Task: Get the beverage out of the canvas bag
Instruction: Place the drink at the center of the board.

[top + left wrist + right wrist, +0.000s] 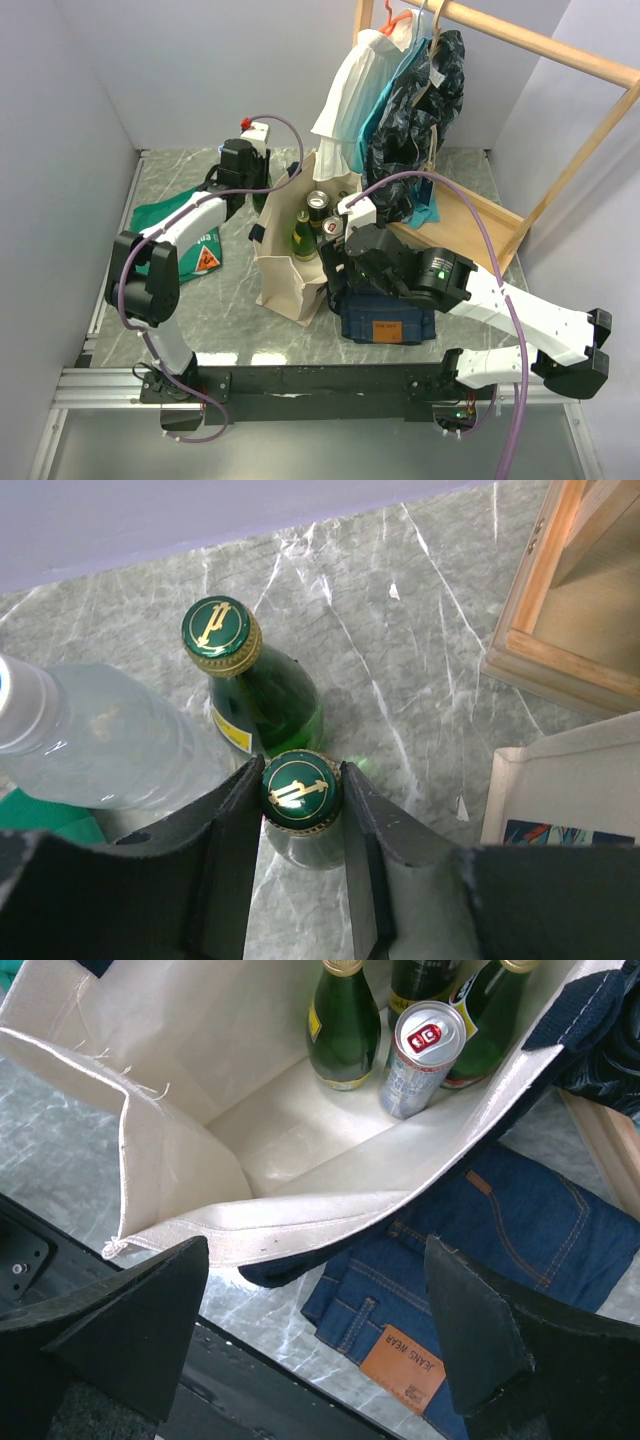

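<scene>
Step in hand: set-down of green bottle (300,792) on bench (400,630), beside second green bottle (262,695).
Left claw (300,775): pinching its cap.
Right claw (315,1255): spread wide over rim of canvas bag (300,1120); bag upright on bench, can (425,1055) and bottles (343,1020) inside.
Next, probably: release, lift clear, reach into bag.

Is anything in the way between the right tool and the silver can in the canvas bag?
Nothing covers the can; the canvas bag gapes open. The open right tool hangs above the bag's near rim, and green bottles flank the can.
</scene>
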